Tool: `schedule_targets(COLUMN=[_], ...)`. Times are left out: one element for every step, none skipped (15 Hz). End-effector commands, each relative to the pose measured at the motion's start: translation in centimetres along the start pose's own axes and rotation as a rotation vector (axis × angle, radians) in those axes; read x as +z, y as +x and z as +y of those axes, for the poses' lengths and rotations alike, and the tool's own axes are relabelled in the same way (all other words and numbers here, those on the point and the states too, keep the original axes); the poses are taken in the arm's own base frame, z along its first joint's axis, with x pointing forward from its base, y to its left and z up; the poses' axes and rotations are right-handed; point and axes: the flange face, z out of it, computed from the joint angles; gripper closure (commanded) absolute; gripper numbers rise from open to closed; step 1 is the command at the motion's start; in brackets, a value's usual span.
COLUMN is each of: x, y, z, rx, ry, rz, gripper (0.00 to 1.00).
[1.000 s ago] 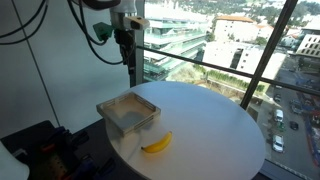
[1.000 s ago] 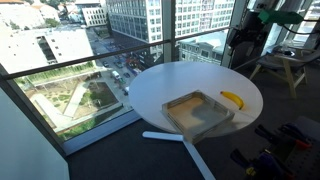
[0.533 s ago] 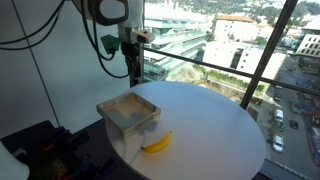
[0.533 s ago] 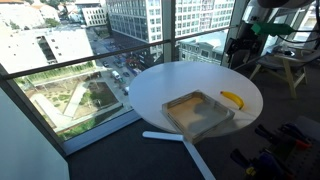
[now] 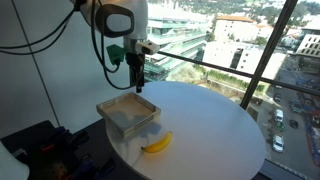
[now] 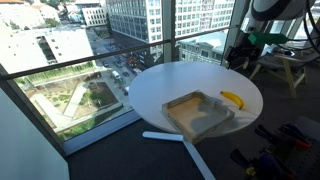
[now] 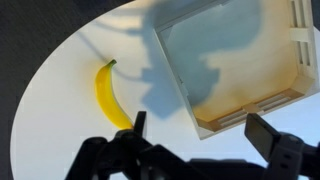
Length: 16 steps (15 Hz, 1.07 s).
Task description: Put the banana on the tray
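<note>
The small curved yellow banana point(image 5: 156, 144) lies on the round white table near its front edge, beside the tray; it also shows in the other exterior view point(image 6: 232, 99) and the wrist view point(image 7: 108, 93). The square tan tray point(image 5: 128, 113) sits empty on the table, seen too in an exterior view point(image 6: 197, 111) and the wrist view point(image 7: 262, 95). My gripper point(image 5: 138, 85) hangs open and empty in the air above the tray's far side; in the wrist view its fingers point(image 7: 200, 132) are spread wide, over the table next to a tray corner.
The round white table point(image 5: 215, 125) stands next to floor-to-ceiling windows with black frames point(image 5: 267, 55). A wooden stool or stand point(image 6: 287, 68) is behind the table. Dark equipment point(image 5: 45, 150) lies on the floor beside the table.
The arm has lowered a little. The banana and tray have not moved.
</note>
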Motion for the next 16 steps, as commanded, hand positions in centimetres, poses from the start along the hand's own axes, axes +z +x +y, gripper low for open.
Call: schedule_targets(x=[0.0,0.0,0.0,0.0,0.0,0.0,0.0,0.0,0.0,0.0,0.0,0.0,-0.02,-0.03,-0.02,0.0], y=[0.03,0.03,0.03,0.03,0.03,0.03,0.03,0.03,0.03,0.03,0.03,0.03,0.05,0.18,0.32,0.6], z=[0.02,0.02,0.02,0.02,0.02,0.02,0.02,0.02,0.02,0.02,0.02,0.02,-0.08,-0.13,-0.14,-0.1], rx=[0.0,0.0,0.0,0.0,0.0,0.0,0.0,0.0,0.0,0.0,0.0,0.0,0.0,0.002,0.006,0.012], ry=[-0.001,0.0,0.0,0.0,0.0,0.0,0.0,0.0,0.0,0.0,0.0,0.0,0.0,0.0,-0.001,-0.001], rz=[-0.001,-0.001,-0.001,-0.001,-0.001,-0.001,-0.001,-0.001,-0.001,-0.001,-0.001,-0.001,0.0,0.002,0.006,0.008], gripper=[0.0,0.0,0.0,0.0,0.0,0.0,0.0,0.0,0.0,0.0,0.0,0.0,0.0,0.0,0.0,0.0])
